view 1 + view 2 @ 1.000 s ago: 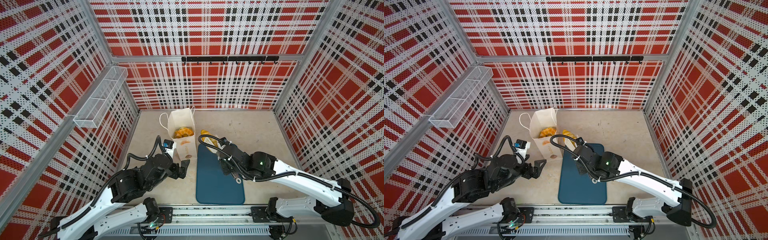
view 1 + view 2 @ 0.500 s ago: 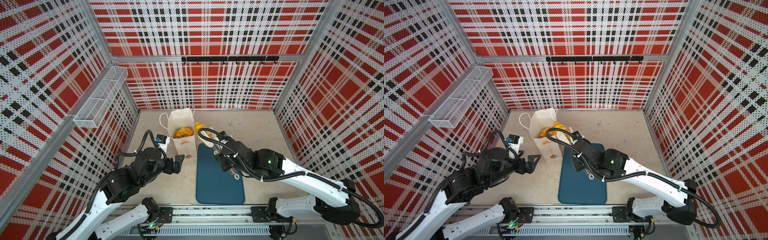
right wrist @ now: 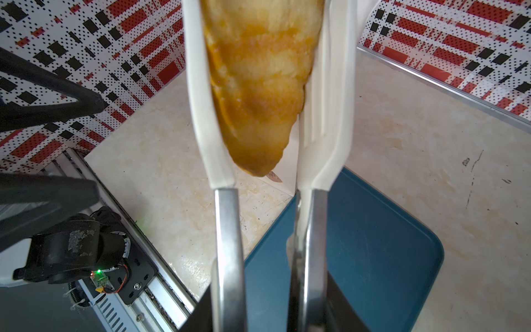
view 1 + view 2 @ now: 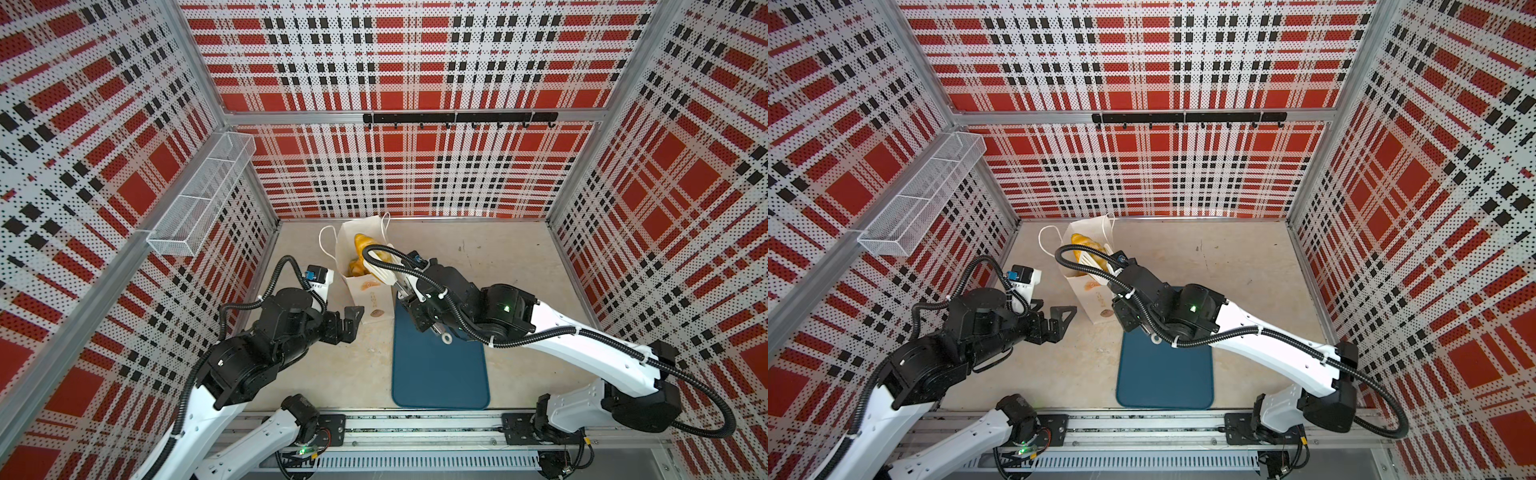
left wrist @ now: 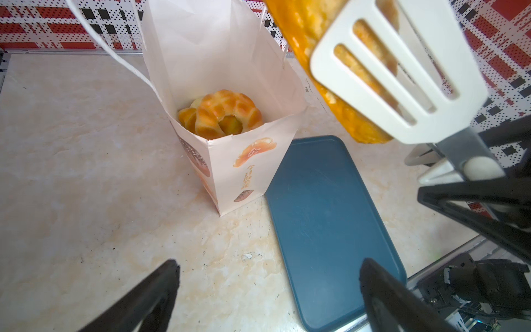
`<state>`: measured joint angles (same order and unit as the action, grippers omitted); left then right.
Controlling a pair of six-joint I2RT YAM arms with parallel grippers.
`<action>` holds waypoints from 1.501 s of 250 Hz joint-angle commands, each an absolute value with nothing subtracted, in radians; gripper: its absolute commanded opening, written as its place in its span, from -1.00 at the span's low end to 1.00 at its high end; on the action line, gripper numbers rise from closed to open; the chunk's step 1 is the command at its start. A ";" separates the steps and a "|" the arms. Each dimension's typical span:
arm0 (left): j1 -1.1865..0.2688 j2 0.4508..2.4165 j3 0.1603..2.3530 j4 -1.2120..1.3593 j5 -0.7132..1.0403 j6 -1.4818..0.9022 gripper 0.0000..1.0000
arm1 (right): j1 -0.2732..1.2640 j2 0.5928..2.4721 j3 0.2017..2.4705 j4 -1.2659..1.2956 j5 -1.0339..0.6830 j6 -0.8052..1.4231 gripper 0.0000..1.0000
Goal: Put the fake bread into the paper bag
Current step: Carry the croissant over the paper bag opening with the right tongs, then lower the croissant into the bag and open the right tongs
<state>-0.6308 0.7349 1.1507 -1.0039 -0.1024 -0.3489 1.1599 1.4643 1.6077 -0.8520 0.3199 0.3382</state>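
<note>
Doughnut (image 5: 227, 115) in paper bag (image 5: 247, 172) shows best from left wrist; left fingers (image 5: 149, 293) spread, right fingers (image 5: 459, 195) clamp tongs (image 5: 402, 86).

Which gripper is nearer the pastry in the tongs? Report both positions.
Right. The right gripper holds the tongs clamping the pastry above the paper bag; the left gripper hangs open beside the bag.
</note>
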 commanded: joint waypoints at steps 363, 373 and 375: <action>-0.508 0.717 1.036 -0.959 0.058 -0.314 0.99 | 1.054 1.834 2.039 -0.975 0.428 0.256 0.04; -0.509 0.716 1.034 -0.955 0.058 -0.316 0.99 | 1.054 1.835 2.040 -0.977 0.428 0.256 0.10; -0.509 0.716 1.034 -0.955 0.059 -0.316 0.99 | 1.054 1.835 2.041 -0.978 0.427 0.256 0.11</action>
<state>-0.5167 0.7147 1.0470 -0.9859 0.0460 -0.3103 1.0584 1.8336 1.9919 -1.0069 0.3962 0.2718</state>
